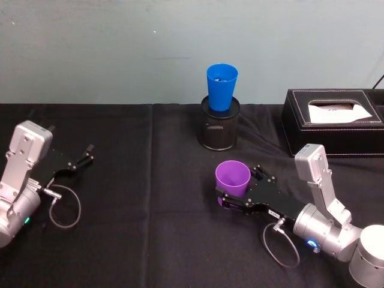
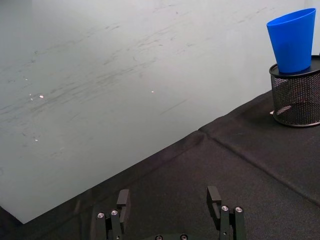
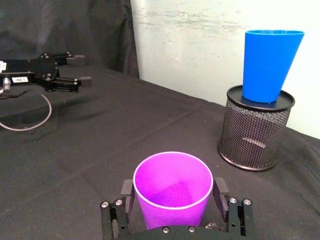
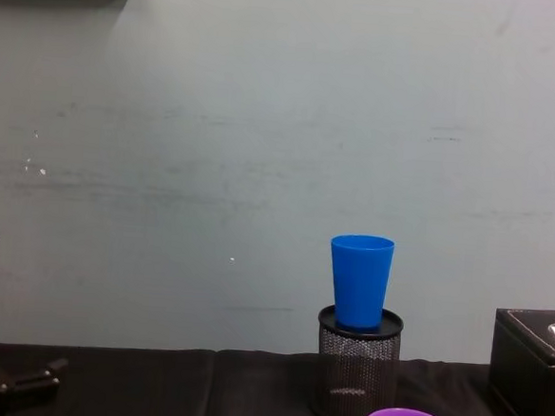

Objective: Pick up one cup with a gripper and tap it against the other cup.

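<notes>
At nine o'clock on the black-clothed desk (image 1: 150, 228), the left hand (image 1: 89, 153) sat idle on its silver-grey arm. Its two slender black fingers were spread wide, released, with nothing but bare cloth between them.

Toward twelve o'clock, close to the pale wall, a round black mesh pen holder (image 1: 219, 129) stood upright on the cloth. A bright blue plastic tumbler (image 1: 222, 87), smooth and tapered, stood mouth up with its base set in the holder's top.

Nearer, at about five o'clock and well apart from the holder, a purple plastic tumbler (image 1: 233, 174) of similar shape stood upright, mouth open to the ceiling. The right hand (image 1: 241, 189) reached in from four o'clock. It was open around the purple tumbler low down, one black finger to each side. Whether the tumbler's base touched the cloth could not be told.

At two o'clock, a black rectangular tissue box (image 1: 333, 120) with white stitching lay flat. A white tissue showed in its top slot.
</notes>
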{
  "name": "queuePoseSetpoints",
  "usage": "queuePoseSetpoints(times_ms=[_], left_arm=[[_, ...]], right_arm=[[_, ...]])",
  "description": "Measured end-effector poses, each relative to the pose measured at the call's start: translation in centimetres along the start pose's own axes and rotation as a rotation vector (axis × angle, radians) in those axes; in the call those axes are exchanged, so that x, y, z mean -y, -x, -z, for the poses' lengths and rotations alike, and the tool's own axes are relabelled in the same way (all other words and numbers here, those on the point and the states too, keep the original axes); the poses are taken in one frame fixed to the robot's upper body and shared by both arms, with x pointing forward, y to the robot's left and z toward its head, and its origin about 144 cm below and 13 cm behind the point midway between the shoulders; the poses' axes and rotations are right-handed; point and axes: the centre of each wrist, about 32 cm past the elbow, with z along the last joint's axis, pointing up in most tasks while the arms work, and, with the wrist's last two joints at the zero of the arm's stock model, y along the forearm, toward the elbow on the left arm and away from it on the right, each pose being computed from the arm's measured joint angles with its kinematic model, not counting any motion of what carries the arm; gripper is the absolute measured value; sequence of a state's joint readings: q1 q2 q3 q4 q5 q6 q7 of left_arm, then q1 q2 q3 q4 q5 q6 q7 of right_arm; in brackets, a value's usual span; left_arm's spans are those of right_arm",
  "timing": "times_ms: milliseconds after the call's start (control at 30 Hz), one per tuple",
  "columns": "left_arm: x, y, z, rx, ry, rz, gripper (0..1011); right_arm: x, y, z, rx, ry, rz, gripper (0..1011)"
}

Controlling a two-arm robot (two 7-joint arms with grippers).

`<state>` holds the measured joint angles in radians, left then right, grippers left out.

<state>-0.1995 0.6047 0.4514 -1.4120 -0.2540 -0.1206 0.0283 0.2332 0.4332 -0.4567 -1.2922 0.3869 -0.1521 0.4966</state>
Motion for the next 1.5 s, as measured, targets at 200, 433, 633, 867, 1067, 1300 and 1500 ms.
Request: queuePoseSetpoints(times_ms=[200, 433, 633, 867, 1067, 1300, 1500], left_arm=[[0.0, 0.0, 0.0, 0.0, 0.0, 0.0, 1000], [0.0, 0.0, 0.0, 0.0, 0.0, 0.0, 1000], [0.0, 0.0, 0.0, 0.0, 0.0, 0.0, 1000], [0.0, 0.0, 0.0, 0.0, 0.0, 0.0, 1000], [0.0, 0.0, 0.0, 0.0, 0.0, 0.0, 1000], [0.0, 0.0, 0.0, 0.0, 0.0, 0.0, 1000], [0.0, 0.0, 0.0, 0.0, 0.0, 0.0, 1000]], right_arm=[[-0.2, 0.0, 0.0, -0.01, -0.014, 0.005, 928], [-0.2, 0.0, -0.1, -0.021, -0.019, 0.011, 785], [-0.2, 0.0, -0.7, -0.017, -0.026, 0.01, 757], [0.2, 0.0, -3.4, 0.038, -0.053, 0.019, 739], [0.7, 0.4, -6.3, 0.074, -0.047, 0.029, 739], [1.1, 0.6, -8.2, 0.076, -0.045, 0.02, 739], [1.1, 0.5, -8.3, 0.068, -0.044, 0.024, 739]])
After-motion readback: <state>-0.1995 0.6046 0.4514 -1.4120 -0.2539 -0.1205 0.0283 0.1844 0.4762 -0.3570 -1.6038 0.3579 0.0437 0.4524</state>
